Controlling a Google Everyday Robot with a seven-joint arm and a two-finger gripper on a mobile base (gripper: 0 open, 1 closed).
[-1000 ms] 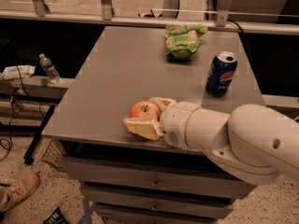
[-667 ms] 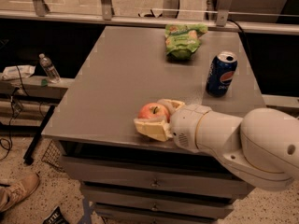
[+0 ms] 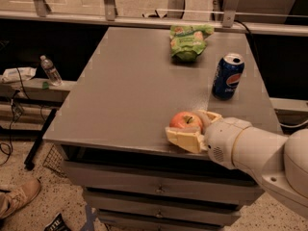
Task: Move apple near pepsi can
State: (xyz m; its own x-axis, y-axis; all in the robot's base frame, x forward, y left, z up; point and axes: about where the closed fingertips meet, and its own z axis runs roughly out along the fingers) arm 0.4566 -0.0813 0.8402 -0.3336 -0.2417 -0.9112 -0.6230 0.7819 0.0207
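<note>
The red-orange apple (image 3: 185, 121) is near the front edge of the grey table (image 3: 130, 90), right of centre. My gripper (image 3: 190, 127) comes in from the right, its cream fingers closed around the apple, one in front and one behind. The dark blue pepsi can (image 3: 228, 76) stands upright on the table's right side, well behind the apple and slightly to its right.
A green crinkly snack bag (image 3: 188, 41) lies at the back of the table. A clear water bottle (image 3: 50, 70) stands on a low shelf to the left. Drawers sit under the table front. A shoe (image 3: 19, 196) is on the floor at lower left.
My gripper has moved to the right along the table's front edge with the apple in it, closer to the can's side.
</note>
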